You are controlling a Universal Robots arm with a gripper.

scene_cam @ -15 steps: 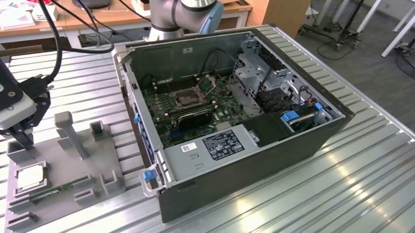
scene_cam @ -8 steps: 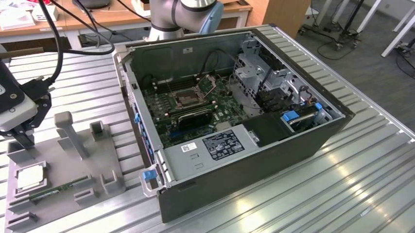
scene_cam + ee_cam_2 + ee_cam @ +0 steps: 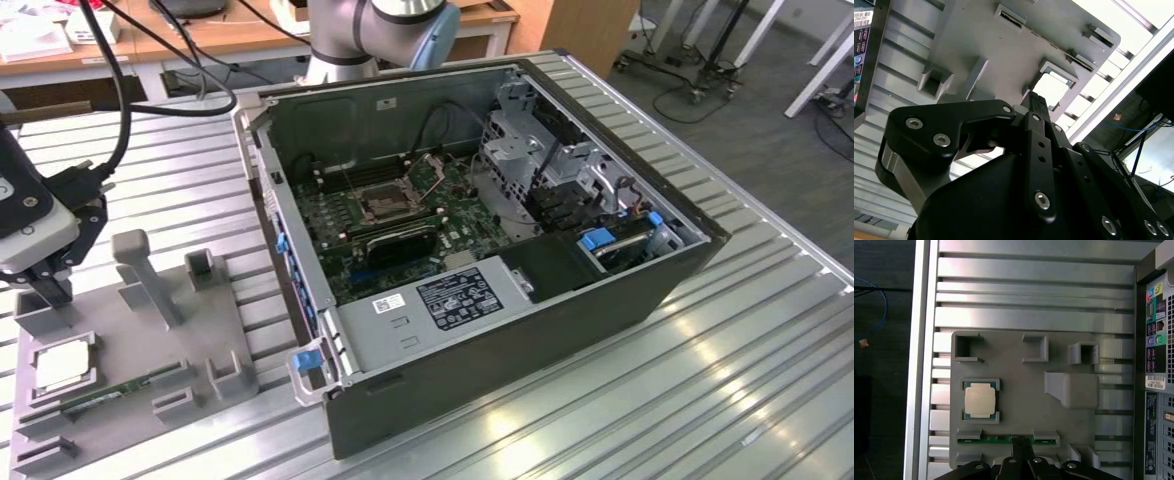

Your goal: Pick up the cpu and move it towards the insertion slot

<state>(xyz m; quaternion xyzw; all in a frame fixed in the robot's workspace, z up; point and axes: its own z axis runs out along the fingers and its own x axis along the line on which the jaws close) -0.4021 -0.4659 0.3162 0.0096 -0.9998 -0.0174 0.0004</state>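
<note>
The cpu point(image 3: 60, 365) lies flat in a square holder on the grey fixture plate point(image 3: 134, 340) at the exterior view's left. Its silvery top shows as the cpu point(image 3: 979, 400) in the first wrist view, and as the cpu point(image 3: 1051, 90) in the second. My gripper point(image 3: 54, 295) hangs above the plate's middle, apart from the chip, with its fingers together and nothing between them. In the first wrist view the gripper point(image 3: 1021, 442) sits over the green memory stick point(image 3: 1004, 439), beside the chip. The insertion slot point(image 3: 387, 203) is on the motherboard inside the open computer case point(image 3: 667, 270).
Upright grey posts point(image 3: 140, 270) and small brackets point(image 3: 227, 372) stand on the fixture plate. Inside the case are a power supply point(image 3: 447, 300) and a drive cage point(image 3: 534, 150), with a blue latch point(image 3: 310, 360) at the near corner. Everything rests on a ribbed metal table point(image 3: 641, 400).
</note>
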